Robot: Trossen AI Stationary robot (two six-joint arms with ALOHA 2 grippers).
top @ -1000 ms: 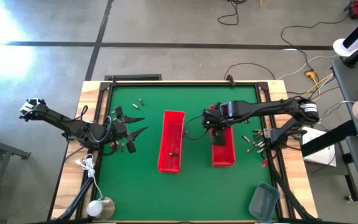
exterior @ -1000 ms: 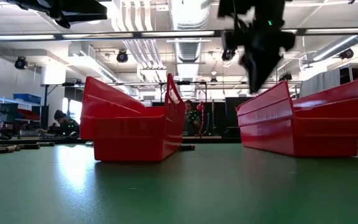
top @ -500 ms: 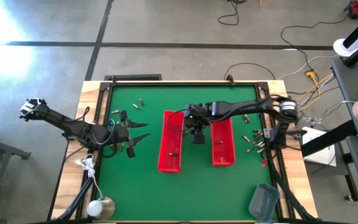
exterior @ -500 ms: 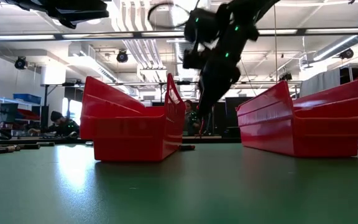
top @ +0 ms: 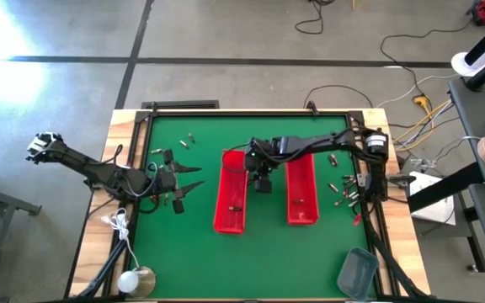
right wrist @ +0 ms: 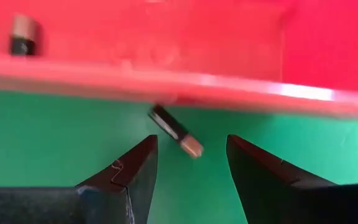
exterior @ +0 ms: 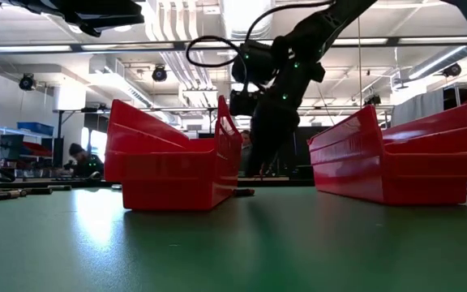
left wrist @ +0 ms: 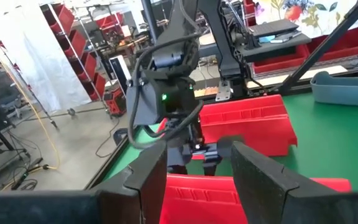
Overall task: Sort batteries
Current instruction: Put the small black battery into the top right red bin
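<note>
**High view: table inventory, right arm shifted to the gap between the bins**

High view record. No brand, label or legible writing is to be made out on any item.

Item 1. Right gripper (top: 262, 181): placed between the left red bin (top: 232, 192) and the right red bin (top: 301, 192), just beside the left bin's right wall. One second ago it was over the right bin; half a second ago it was already in the gap, and it has since been moved slightly further towards the left bin. Fingers (right wrist: 135, 163) are set moderately apart and nothing is gripped.

Item 2. Loose battery (right wrist: 174, 131): dark, with a coppery end, seen lying on the green mat (top: 192, 252) just ahead of the right fingertips, roughly in line with the gap between them, tilted, close under the left bin's wall. Not touched by either finger.

Item 3. Battery in left bin (right wrist: 25, 35): seen beyond the wall, well ahead of the fingertips.

Item 4. Left gripper (top: 194, 178): held over the mat to the left of the left bin, fingers (left wrist: 261, 174) partly open, empty. Position is barely changed from half a second ago. Scattered batteries (top: 175, 199) lie near its fingertips.

Item 5. Further batteries (top: 342, 189): clustered at the mat's right edge, well away from both grippers.

Item 6. Grey tray (top: 357, 271): at the near right corner.
</note>
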